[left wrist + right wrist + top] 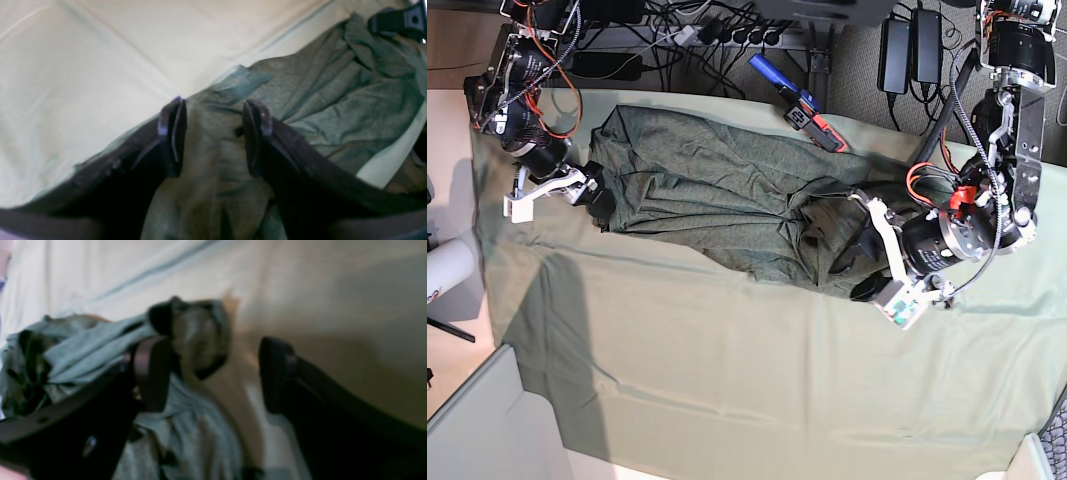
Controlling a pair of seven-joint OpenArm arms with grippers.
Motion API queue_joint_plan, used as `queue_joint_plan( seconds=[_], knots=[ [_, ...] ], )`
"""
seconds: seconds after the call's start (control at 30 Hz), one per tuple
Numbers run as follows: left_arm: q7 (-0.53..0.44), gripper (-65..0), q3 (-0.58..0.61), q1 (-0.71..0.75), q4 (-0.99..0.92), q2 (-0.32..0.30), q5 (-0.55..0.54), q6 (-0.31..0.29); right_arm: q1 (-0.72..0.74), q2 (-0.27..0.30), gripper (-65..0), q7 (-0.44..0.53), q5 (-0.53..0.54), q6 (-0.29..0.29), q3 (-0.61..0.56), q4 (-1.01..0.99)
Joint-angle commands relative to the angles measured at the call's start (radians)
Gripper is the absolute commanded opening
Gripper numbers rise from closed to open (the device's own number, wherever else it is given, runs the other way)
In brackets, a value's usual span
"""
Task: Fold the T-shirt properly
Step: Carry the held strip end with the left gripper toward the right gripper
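Note:
The dark olive T-shirt [717, 200] lies wrinkled and spread from the table's back left to its right middle. My left gripper [859, 262] is at the shirt's bunched right end. In the left wrist view this gripper [213, 133] is open, with a fold of the shirt [333, 93] lying between its fingers. My right gripper [599, 195] is at the shirt's left edge. In the blurred right wrist view it [213, 373] is open, with the shirt [83, 340] draped against one finger [153, 373]; the other finger is over bare cloth.
The pale mint-green table cloth [727, 380] covers the table. Cables and power strips [727, 30] and a blue-red tool [797, 100] lie behind the back edge. A white object [447, 265] stands off the left side.

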Motion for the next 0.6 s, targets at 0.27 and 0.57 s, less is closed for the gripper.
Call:
queue_joint_plan(
  seconds=[0.27, 0.57],
  knots=[
    [-0.025, -34.4, -0.018, -0.016, 0.016, -0.090, -0.019, 0.003, -0.024, -0.002, -23.9, -0.023, -0.016, 0.035, -0.127, 0.011],
    [-0.017, -34.4, -0.018, -0.010, 0.016, -0.171, -0.017, 0.003, -0.114, 0.035, -23.9, -0.038, 0.022, 0.055, -0.127, 0.066]
  ],
)
